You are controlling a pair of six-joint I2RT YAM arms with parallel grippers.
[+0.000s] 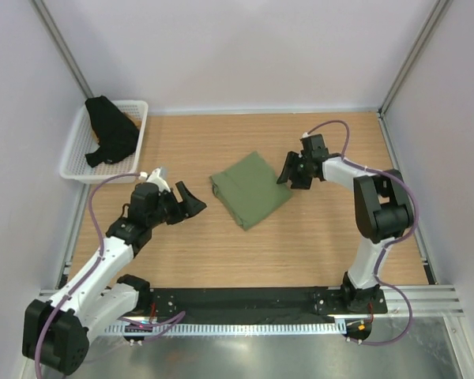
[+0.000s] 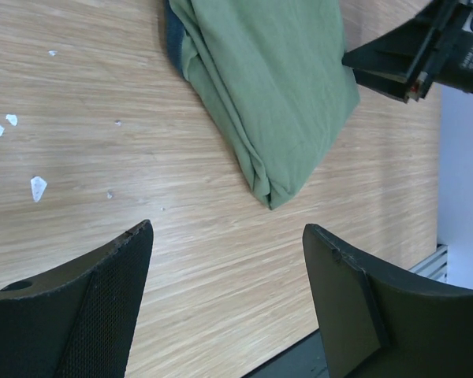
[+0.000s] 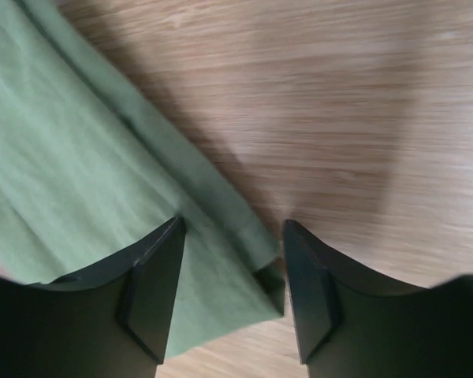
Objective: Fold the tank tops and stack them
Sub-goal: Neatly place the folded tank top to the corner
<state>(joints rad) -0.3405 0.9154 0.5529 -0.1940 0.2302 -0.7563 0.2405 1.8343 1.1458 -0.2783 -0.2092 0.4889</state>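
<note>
Two tools are released, and neither grips any cloth. The right tool (image 3: 232, 228) hovers with its jaws apart over the right corner of the folded green tank top (image 1: 250, 189). That corner sits between its two fingers; whether they touch the cloth I cannot tell. The left tool (image 1: 188, 204) has its jaws spread wide and points toward the green top's left side, near it but apart, with bare wood between them. The green top lies as a flat folded square, turned like a diamond, near the middle of the tabletop (image 1: 300, 245), between the two tools. Open wood surrounds it on all sides, with the most room toward the left and right sides. The black tank top (image 1: 109, 133) lies bunched in the white basket (image 1: 73, 167) at the far left corner, well apart from both tools.
</note>
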